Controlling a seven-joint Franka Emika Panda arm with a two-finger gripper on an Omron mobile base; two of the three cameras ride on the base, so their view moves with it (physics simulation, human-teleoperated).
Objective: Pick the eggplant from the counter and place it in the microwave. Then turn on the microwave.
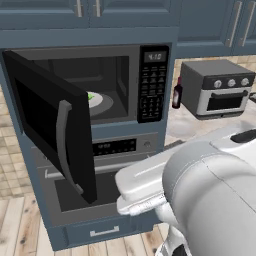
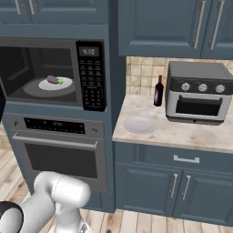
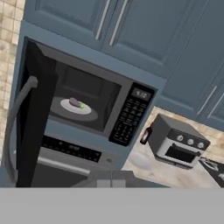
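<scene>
Eggplant [image 2: 53, 80] is lying on the white turntable plate [image 2: 62, 84] inside the microwave [image 2: 92, 75], whose door [image 1: 50, 125] is standing swung open to the left, its grey handle [image 1: 63, 145] facing outward. Beside the microwave, the tabletop [image 2: 182, 132] is carrying a dark red bottle [image 2: 158, 91], a grey toaster oven [image 2: 198, 93] and a pale round plate [image 2: 140, 124], with a steel wall oven [image 2: 59, 150] sitting below the microwave. With its fingers pressed together on nothing, the end effector is sitting back from the microwave, looking at the open cavity from outside.
</scene>
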